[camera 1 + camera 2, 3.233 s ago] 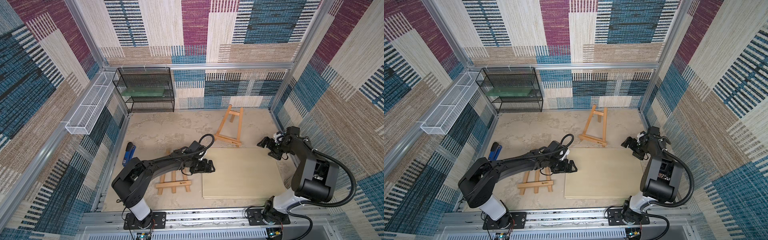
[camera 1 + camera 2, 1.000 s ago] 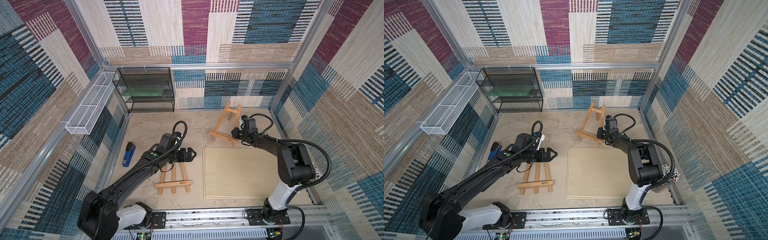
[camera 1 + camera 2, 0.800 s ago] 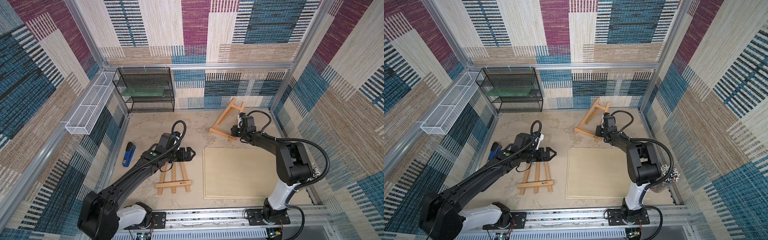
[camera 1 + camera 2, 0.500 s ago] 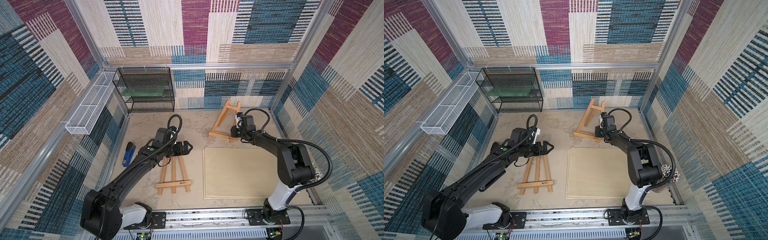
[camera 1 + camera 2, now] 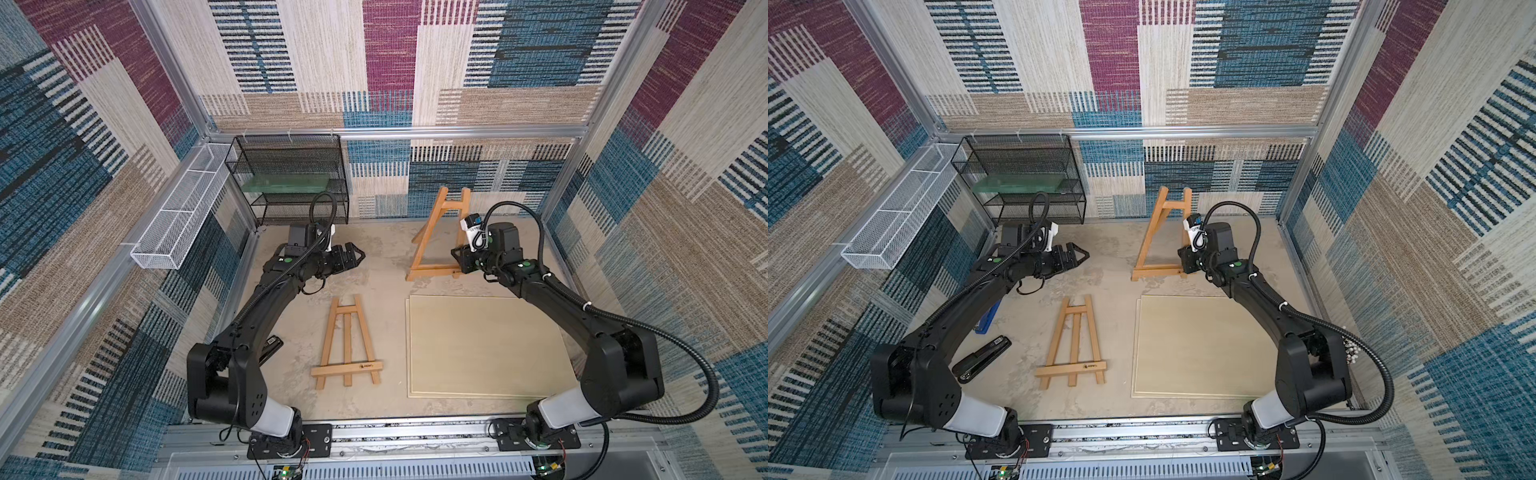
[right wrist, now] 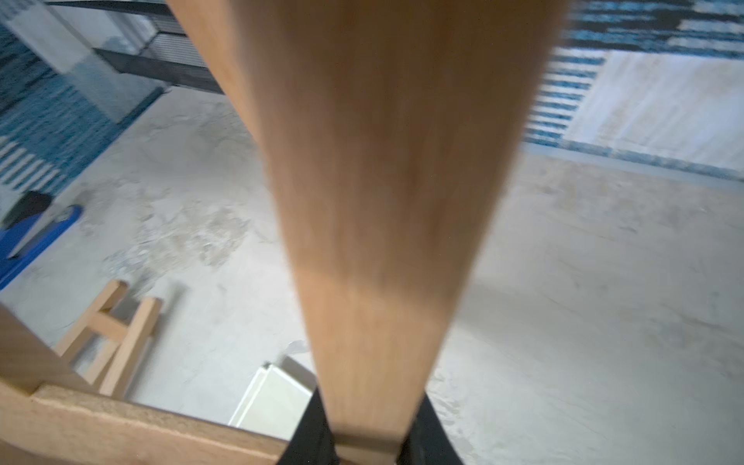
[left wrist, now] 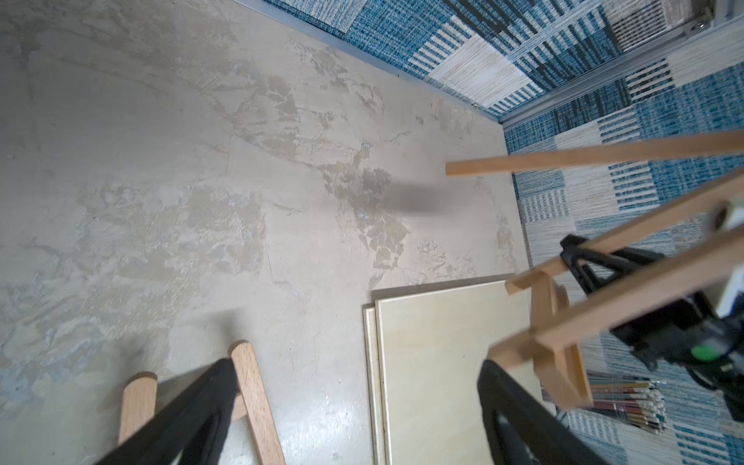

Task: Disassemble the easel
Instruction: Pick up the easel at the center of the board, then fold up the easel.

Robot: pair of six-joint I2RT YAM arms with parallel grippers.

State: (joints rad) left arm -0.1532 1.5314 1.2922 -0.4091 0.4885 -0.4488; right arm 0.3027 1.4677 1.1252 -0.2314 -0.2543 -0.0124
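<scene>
Wood mostly, lol. In both top views the standing easel (image 5: 427,235) (image 5: 1149,232) is seen upright near the back wall, right of centre. Its right leg is clamped low down, just above the ledge, by the right gripper (image 5: 459,262) (image 5: 1185,259), with the jaws closed tight on the wood. The flat easel (image 5: 347,345) is laid on the floor in the middle, just left of the stacked pale panels (image 5: 482,345). The left gripper (image 5: 355,253) is held spread wide over bare floor, well apart from the standing easel, and nothing is held in it. A black mesh rack (image 5: 291,183) is parked in the back left corner. A black stapler (image 5: 982,358) and a blue stapler (image 5: 986,322) are partly hidden by the left arm.

Left wrist view: the wide-apart fingers (image 7: 193,410) are shown with only floor and panel edge between them. The flat easel's rounded tips (image 7: 249,386) are seen just past one finger. Off to the side, the standing easel (image 7: 604,249) is seen gripped by the other arm.

Right wrist view: pretty blurry. Most of it is filled by the clamped leg (image 6: 382,201), which is pinched between the black fingers (image 6: 310,439). The flat easel (image 6: 116,322) and a panel corner (image 6: 273,398) can be made out behind it.
</scene>
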